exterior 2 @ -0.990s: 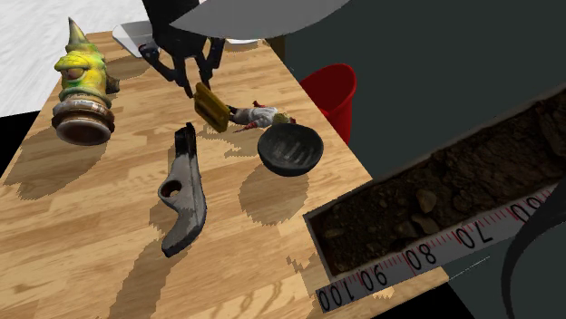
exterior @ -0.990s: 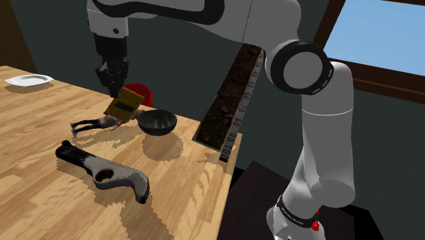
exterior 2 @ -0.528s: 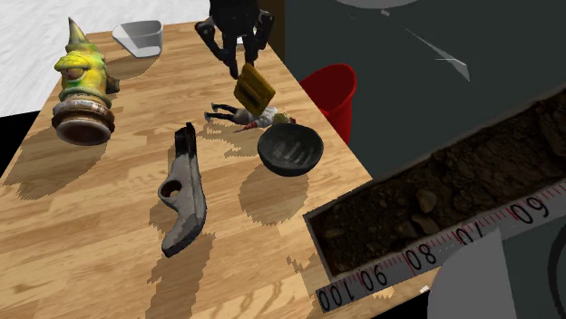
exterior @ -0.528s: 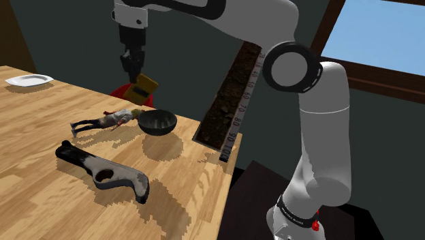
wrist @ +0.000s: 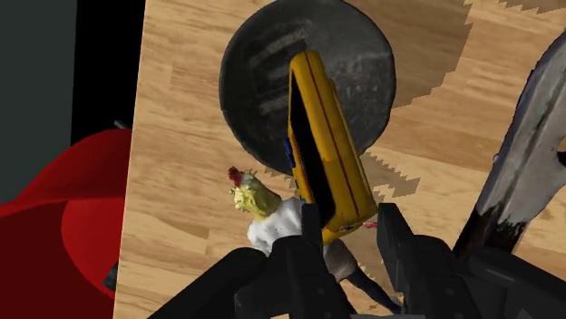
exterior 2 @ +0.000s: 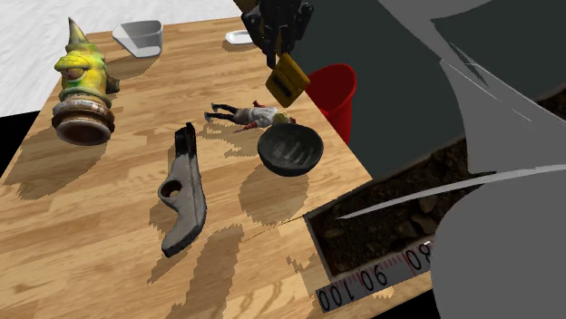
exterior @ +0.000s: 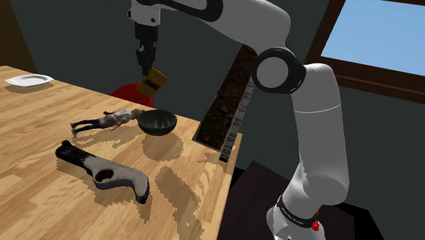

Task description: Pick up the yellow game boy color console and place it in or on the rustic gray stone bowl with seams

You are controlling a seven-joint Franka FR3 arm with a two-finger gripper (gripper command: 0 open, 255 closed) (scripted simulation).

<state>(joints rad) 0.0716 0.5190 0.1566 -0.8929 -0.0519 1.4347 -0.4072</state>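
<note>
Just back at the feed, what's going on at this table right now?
The arm's black claw is shut on the yellow handheld console and holds it tilted in the air above the wooden table. In the wrist view the console hangs over the dark gray bowl, not yet in it. A small figurine lies beside the bowl.

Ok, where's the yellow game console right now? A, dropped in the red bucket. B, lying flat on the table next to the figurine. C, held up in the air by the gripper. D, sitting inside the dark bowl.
C: the gripper is shut on the yellow console, which hangs clear of the wooden table, above the dark bowl rather than in it.
</note>
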